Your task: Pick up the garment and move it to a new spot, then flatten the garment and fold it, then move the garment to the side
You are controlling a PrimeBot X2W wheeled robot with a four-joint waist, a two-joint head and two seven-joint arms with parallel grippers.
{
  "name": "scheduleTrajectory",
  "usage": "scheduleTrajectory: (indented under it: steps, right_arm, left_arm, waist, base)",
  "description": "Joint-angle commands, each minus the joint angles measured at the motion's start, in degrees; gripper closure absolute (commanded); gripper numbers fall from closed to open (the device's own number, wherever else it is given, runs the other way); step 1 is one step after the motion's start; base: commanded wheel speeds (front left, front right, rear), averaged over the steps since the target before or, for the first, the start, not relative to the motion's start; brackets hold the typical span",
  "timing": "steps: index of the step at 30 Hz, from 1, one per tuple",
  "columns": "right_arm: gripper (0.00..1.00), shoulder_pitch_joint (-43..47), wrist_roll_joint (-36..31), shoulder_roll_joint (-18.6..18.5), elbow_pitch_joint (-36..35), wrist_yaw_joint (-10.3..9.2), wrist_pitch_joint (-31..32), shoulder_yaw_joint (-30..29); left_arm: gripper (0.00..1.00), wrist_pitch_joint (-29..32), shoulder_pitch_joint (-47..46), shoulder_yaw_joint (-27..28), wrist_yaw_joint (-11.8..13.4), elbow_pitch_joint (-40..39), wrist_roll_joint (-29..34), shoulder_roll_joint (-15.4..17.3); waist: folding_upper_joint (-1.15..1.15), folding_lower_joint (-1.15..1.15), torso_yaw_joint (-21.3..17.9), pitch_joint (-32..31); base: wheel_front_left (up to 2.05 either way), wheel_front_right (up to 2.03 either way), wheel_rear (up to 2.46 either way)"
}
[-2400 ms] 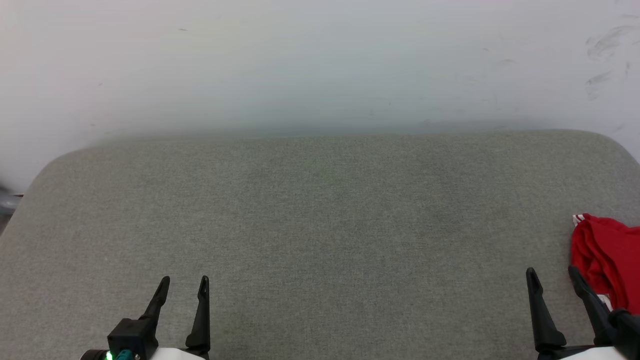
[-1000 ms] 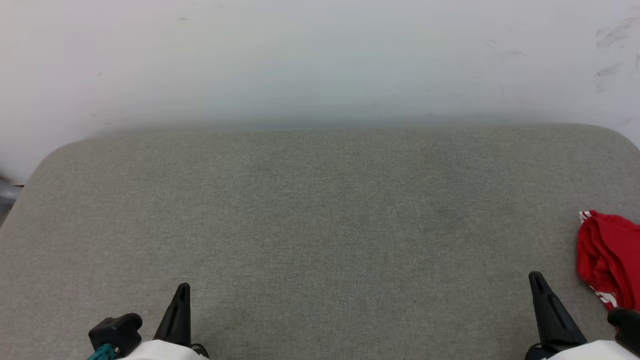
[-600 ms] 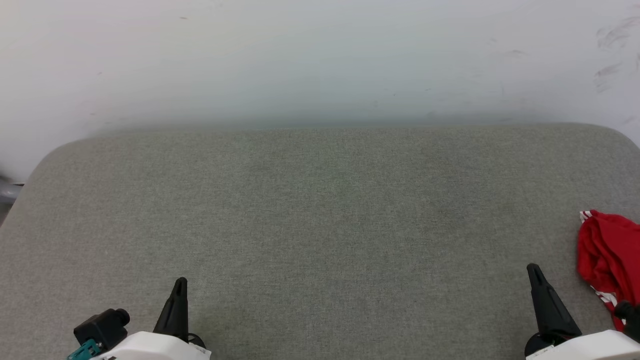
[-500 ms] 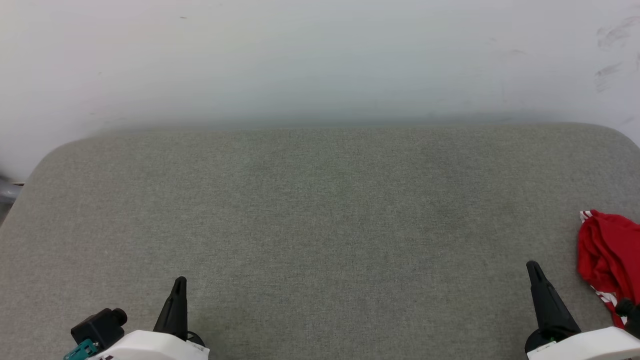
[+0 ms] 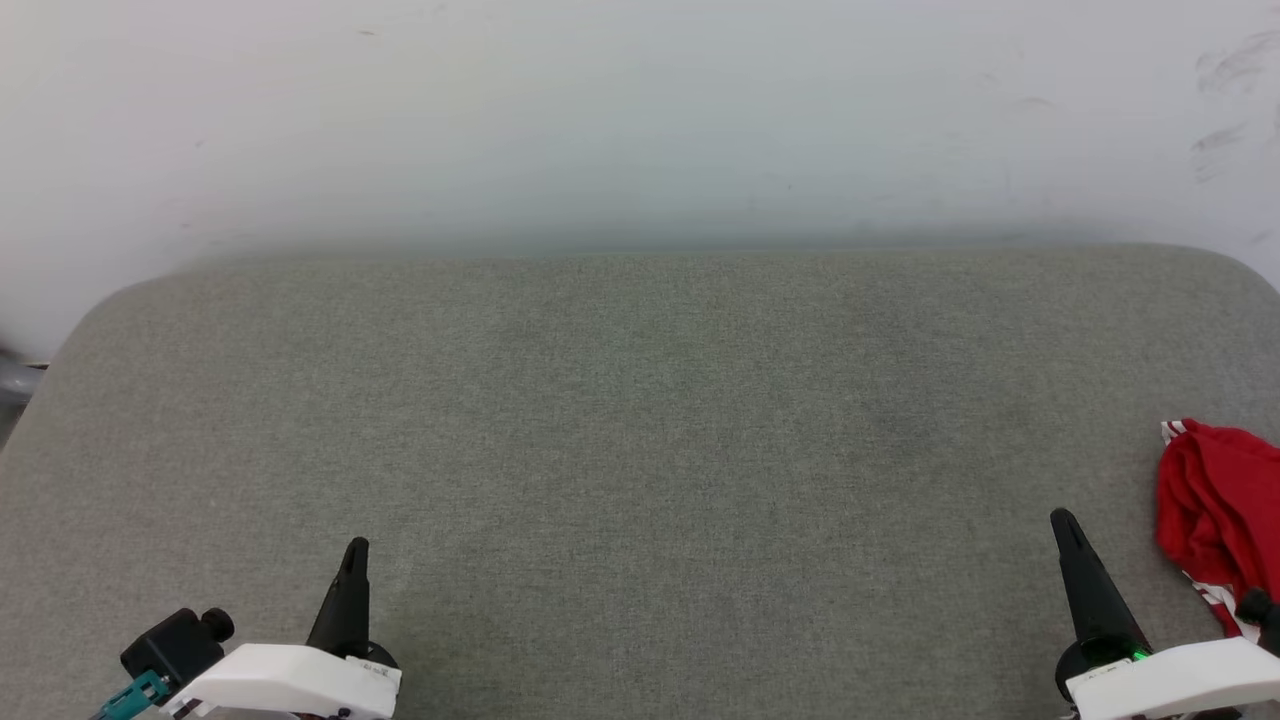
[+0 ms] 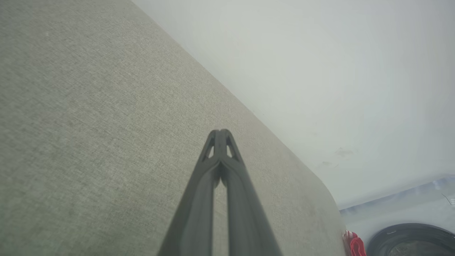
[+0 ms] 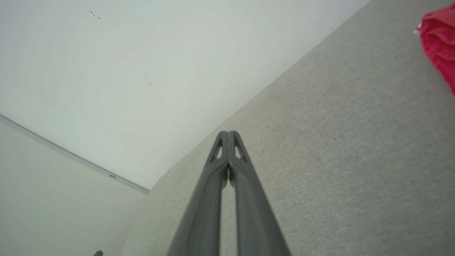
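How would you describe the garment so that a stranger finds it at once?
A wide grey fabric surface meets a pale wall. At its right edge, beside the right gripper, lies the crumpled garment. It alone is bright red, with red-and-white striped trim.

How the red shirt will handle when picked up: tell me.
The shirt lies bunched in soft folds, so it probably hangs limp from a pinch. It looks thin, likely light. Pushed, it may crumple on the grey surface.
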Motion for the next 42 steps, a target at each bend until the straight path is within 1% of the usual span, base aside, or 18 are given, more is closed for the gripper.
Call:
scheduleTrajectory:
  steps: [1, 23, 42]
  right_arm:
    - [1.00, -1.57, 1.93, -0.51, -0.10, -0.01, 0.06, 0.01]
    - [1.00, -4.95, 16.37, -0.60, 4.16, -0.01, 1.19, -0.08]
    - [1.00, -7.25, 26.05, -0.50, 7.06, -0.01, 2.08, -0.34]
  left_arm:
    - [1.00, 0.37, -1.51, 0.40, -0.18, -0.45, -1.83, -0.03]
    - [1.00, 4.04, -3.41, 1.82, -0.65, 0.16, -16.10, -0.58]
    - [1.00, 6.55, -4.60, 2.84, -1.09, 0.60, -25.87, -0.98]
  waist:
    - [0.00, 0.00, 0.00, 0.02]
    - [0.00, 0.00, 0.07, 0.26]
    - [0.00, 0.00, 0.12, 0.47]
  base:
    - [0.00, 0.00, 0.00]
    - [0.00, 0.00, 0.00]
    - [0.00, 0.00, 0.00]
